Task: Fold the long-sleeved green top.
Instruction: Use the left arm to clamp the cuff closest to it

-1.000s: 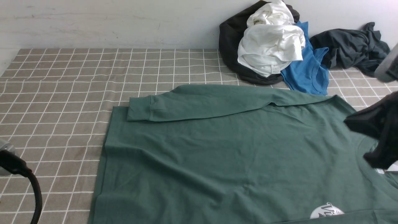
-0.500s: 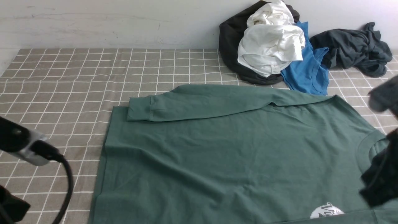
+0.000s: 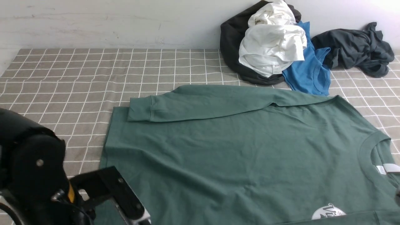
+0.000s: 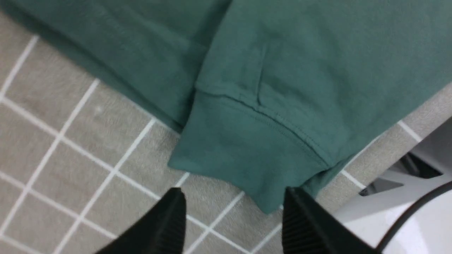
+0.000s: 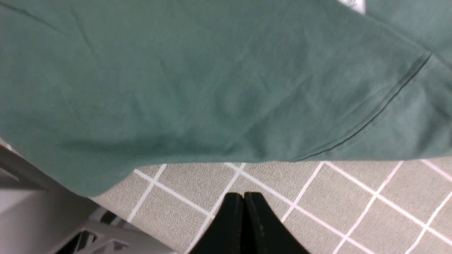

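checked cloth (image 3: 93,68); wrist views show left fingers (image 4: 166,225) parted by cuff (image 4: 247,155), right fingers (image 5: 233,225) clenched.

L arm (image 3: 34,168) sits low at the near left w/ L gripper (image 4: 233,211) fingers spread wide apart, & R gripper (image 5: 243,218) has both fingers pressed tight together.
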`<state>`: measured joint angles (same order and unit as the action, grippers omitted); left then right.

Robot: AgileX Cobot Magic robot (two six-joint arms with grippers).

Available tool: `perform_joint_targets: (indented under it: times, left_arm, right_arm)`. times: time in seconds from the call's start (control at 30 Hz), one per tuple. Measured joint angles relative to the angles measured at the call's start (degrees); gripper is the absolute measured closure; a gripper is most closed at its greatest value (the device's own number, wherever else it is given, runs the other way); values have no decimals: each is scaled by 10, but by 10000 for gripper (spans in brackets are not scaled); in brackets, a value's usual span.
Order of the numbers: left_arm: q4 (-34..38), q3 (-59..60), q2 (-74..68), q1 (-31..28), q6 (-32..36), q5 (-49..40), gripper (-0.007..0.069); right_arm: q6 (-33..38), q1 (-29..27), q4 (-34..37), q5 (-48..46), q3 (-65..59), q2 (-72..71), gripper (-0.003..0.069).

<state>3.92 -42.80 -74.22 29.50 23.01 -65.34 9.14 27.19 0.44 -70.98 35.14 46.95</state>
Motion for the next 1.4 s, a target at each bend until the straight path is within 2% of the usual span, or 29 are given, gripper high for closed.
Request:
perform_joint_targets:
  times: [0.03,0.13,0.23,0.4,0.47,0.57,0.6,0.63,0.67,0.7,0.73,0.77,0.87,0.97,1.23,1.4]
  left_arm:
    - [0,9,-23,8,33,35,176]
    - [0,12,-55,15,65,77,123]
    - [0,12,-97,16,76,124,106]
    - [0,12,-148,16,75,136,116]
    - [0,12,-165,16,74,136,150]
    - [0,12,-172,16,74,140,260]
    - [0,12,-172,16,74,141,260]
    - [0,12,-172,16,74,143,334]
    - [0,12,-172,16,74,143,342]
    - [0,12,-172,16,74,143,427]
    - [0,12,-172,16,74,143,435]
    - [0,12,-173,16,74,144,489]
    - [0,12,-175,16,74,145,575]
    - [0,12,-178,16,70,147,597]
    - [0,11,-178,16,68,147,598]
    - [0,-40,-170,16,68,96,598]
  right_arm:
    - [0,0,0,0,0,-16,673]
    - [0,0,0,1,0,-35,673]
    - [0,0,0,7,0,-38,673]
    - [0,0,0,14,0,-38,673]
    - [0,0,0,14,0,-38,673]
    - [0,0,0,14,0,-38,673]
    - [0,0,0,14,0,-38,673]
    - [0,0,0,14,0,-38,673]
    - [0,0,0,14,0,-38,673]
    - [0,0,0,16,0,-38,673]
    - [0,0,0,17,0,-38,673]
    - [0,0,0,20,0,-38,673]
    - [0,0,0,25,0,-38,673]
    - [0,0,0,29,0,-38,673]
    - [0,0,0,31,0,-38,673]
    - [0,0,0,40,0,-38,673]
